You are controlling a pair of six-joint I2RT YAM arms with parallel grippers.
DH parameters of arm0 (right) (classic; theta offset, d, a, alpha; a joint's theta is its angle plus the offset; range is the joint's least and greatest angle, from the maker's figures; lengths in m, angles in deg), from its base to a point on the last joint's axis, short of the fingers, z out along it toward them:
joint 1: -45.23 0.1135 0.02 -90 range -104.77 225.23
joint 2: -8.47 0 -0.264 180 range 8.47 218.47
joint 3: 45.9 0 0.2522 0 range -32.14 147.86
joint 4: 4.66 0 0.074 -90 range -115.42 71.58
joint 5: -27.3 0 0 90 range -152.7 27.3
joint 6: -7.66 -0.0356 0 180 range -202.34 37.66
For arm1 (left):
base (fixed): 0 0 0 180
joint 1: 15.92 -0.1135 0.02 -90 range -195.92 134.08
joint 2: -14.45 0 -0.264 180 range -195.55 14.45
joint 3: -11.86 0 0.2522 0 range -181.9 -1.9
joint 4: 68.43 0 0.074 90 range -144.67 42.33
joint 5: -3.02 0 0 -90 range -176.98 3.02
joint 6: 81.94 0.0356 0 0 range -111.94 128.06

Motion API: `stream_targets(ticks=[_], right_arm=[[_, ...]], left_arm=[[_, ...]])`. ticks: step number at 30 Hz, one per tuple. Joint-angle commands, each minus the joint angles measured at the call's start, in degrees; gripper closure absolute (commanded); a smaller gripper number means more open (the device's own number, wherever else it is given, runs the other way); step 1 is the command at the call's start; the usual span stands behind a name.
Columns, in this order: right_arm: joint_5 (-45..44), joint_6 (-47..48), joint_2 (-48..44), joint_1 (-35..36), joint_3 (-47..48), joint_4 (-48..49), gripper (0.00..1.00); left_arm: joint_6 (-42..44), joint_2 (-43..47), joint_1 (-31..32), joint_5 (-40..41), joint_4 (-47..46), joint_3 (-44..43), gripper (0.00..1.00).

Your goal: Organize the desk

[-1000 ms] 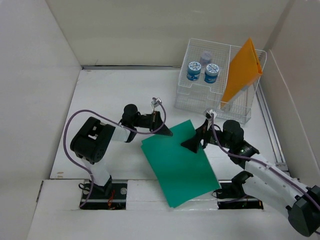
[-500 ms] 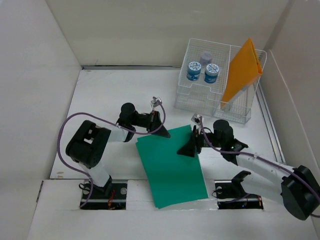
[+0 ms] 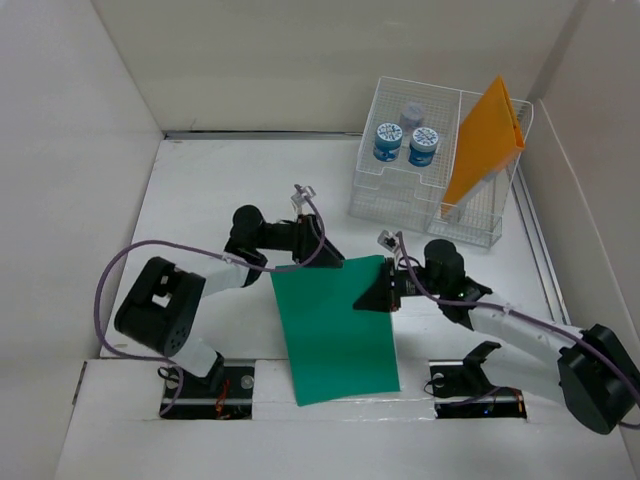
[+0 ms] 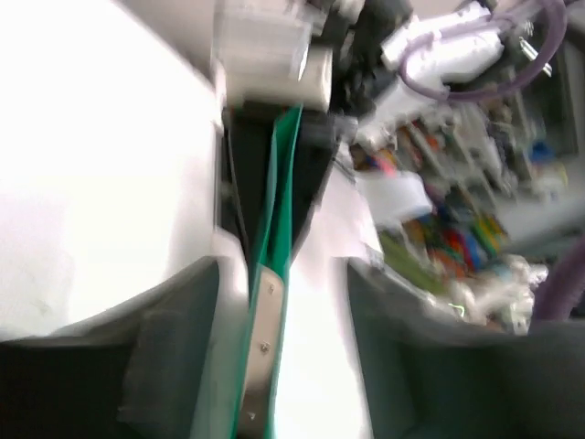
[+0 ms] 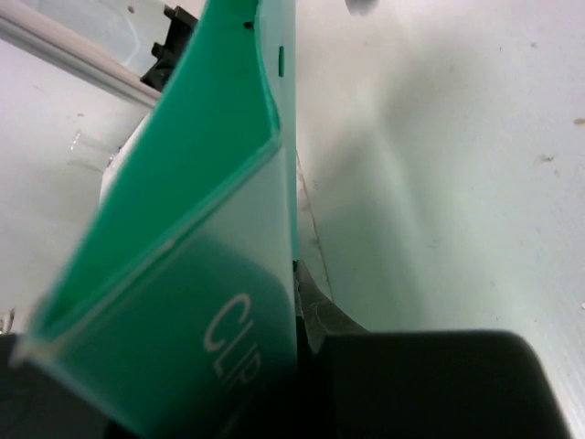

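You've got only the right jaws clenched on the flat green plastic folder (image 3: 335,330): left jaws opening at far-left corner, right jaws at far-right. Flat matte white tabletop (image 3: 220,190) spreads under both arms, folder approx. mid.

Wire rack (image 3: 400,205) holds two blue-topped jars (image 3: 387,141), tilted orange folder (image 3: 485,140).

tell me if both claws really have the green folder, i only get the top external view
observer: left wrist view shows the green folder edge-on between the fingers of the left claw, looks loose, though blurred
operator: and the right one
observer: right wrist view has the folder wedged in the right claw, a dark finger pressed to one face
operator: any markings on it
observer: white letters reading CLIP on its face
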Motion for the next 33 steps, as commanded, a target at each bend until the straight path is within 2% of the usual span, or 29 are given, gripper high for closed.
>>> stream_targets(ticks=[1, 2, 3, 4, 5, 6, 8, 9, 10, 11, 13, 14, 17, 18, 20, 24, 28, 29, 33], right_arm=[[-3.4, 3.9, -4.5, 1.1, 6.1, -4.9, 1.00], [-6.4, 4.9, -7.6, 1.1, 7.8, -7.7, 1.00], [-8.2, 6.6, -9.2, 1.1, 10.9, -9.8, 1.00], [-10.3, 7.4, -11.0, 1.1, 12.5, -14.0, 1.00], [-14.6, 8.0, -12.5, 1.7, 14.2, -16.0, 1.00], [-16.7, 8.4, -15.3, 1.7, 15.6, -17.3, 1.00], [-22.6, 8.7, -17.8, 1.7, 19.9, -21.3, 1.00], [-24.0, 9.0, -19.7, 1.7, 21.1, -22.0, 1.00], [-25.8, 9.1, -20.6, 1.7, 24.3, -22.8, 1.00], [-32.5, 9.6, -21.5, 1.7, 28.0, -24.4, 1.00], [-35.1, 11.1, -21.6, 1.7, 30.2, -25.3, 1.00], [-41.7, 11.7, -21.4, 1.7, 34.9, -25.8, 1.00], [-51.5, 15.4, -19.0, 1.7, 44.7, -28.0, 1.00], [-59.8, 17.3, -18.3, 1.7, 47.0, -28.2, 1.00], [-69.1, 21.8, -15.8, 1.7, 50.8, -27.6, 1.00], [-83.1, 28.7, -11.0, 1.7, 59.2, -26.3, 1.00], [-89.5, 35.6, -7.9, -1.1, 60.8, -18.6, 1.00], [-90.3, 36.4, -7.0, -3.8, 61.2, -18.0, 1.00], [-87.0, 37.3, -3.1, -12.6, 62.3, -16.3, 1.00]], left_arm=[[9.9, 10.5, -1.3, 14.8, -5.9, -0.6, 0.40], [15.3, 13.1, -1.3, 18.4, 0.1, -0.8, 0.32], [18.2, 18.8, -1.9, 26.4, 7.2, -2.1, 0.20], [20.8, 21.9, -1.9, 31.0, 18.6, -2.9, 0.15], [23.2, 24.9, -1.9, 35.8, 22.1, -3.5, 0.10], [23.4, 31.0, -1.9, 43.9, 24.9, -4.2, 0.01], [23.2, 36.3, -1.9, 52.2, 33.9, -6.3, 0.01], [23.5, 40.6, -1.9, 59.2, 37.8, -9.1, 0.01], [23.4, 42.3, -1.9, 62.2, 44.3, -10.3, 0.01], [23.4, 45.3, -1.9, 65.9, 47.8, -11.6, 0.01], [23.2, 47.5, -1.9, 66.6, 49.8, -11.7, 0.01], [23.0, 48.4, -1.9, 66.6, 50.8, -11.6, 0.01], [23.6, 50.7, -1.9, 66.1, 55.2, -10.5, 0.01], [23.9, 51.9, -1.9, 65.5, 55.9, -9.1, 0.01], [24.5, 53.3, -1.9, 65.0, 57.9, -8.0, 0.01], [26.4, 56.2, -1.9, 62.6, 60.9, -7.0, 0.01], [29.1, 57.0, -1.9, 59.8, 65.8, -7.9, 0.01], [29.7, 57.1, -1.9, 59.2, 66.8, -8.2, 0.02], [34.1, 59.1, -1.9, 60.6, 74.5, -11.6, 0.02]])
